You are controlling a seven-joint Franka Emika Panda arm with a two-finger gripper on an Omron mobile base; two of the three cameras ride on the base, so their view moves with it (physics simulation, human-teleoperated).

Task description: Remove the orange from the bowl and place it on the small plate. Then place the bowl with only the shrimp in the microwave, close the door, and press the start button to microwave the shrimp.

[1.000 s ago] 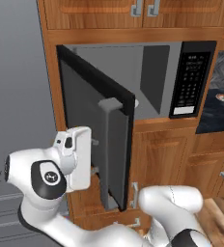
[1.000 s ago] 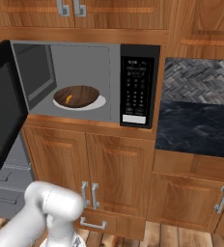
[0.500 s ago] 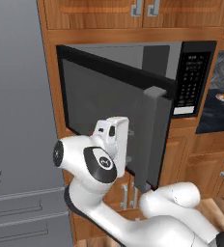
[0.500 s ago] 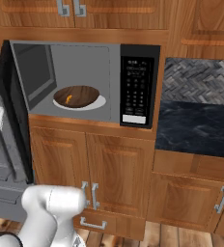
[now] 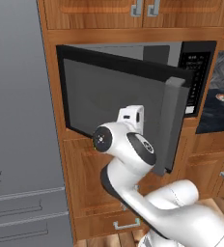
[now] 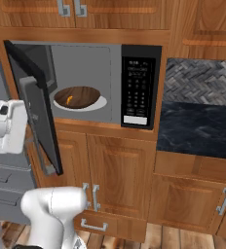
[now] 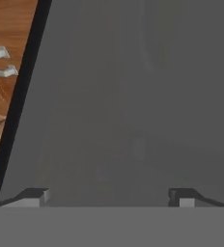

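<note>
Door [image 6: 37, 116] of the microwave [image 6: 93, 82] hangs part open, hinged at its left. The gripper [image 7: 109, 195], fingers spread and holding nothing, faces the door's outer panel, so closing means pushing it rightward. The bowl [image 6: 77, 97] sits inside.

The light was even and flat, with no single lamp to be picked out and hardly any cast shadow on the wooden cabinets [image 6: 120, 165]. The inside of the microwave [image 6: 85, 82] was about as bright as the wood around it. From the hand, the door [image 7: 133, 96] was a hazy, featureless grey, soft and without glare, and all the pictures were slightly coarse.
</note>
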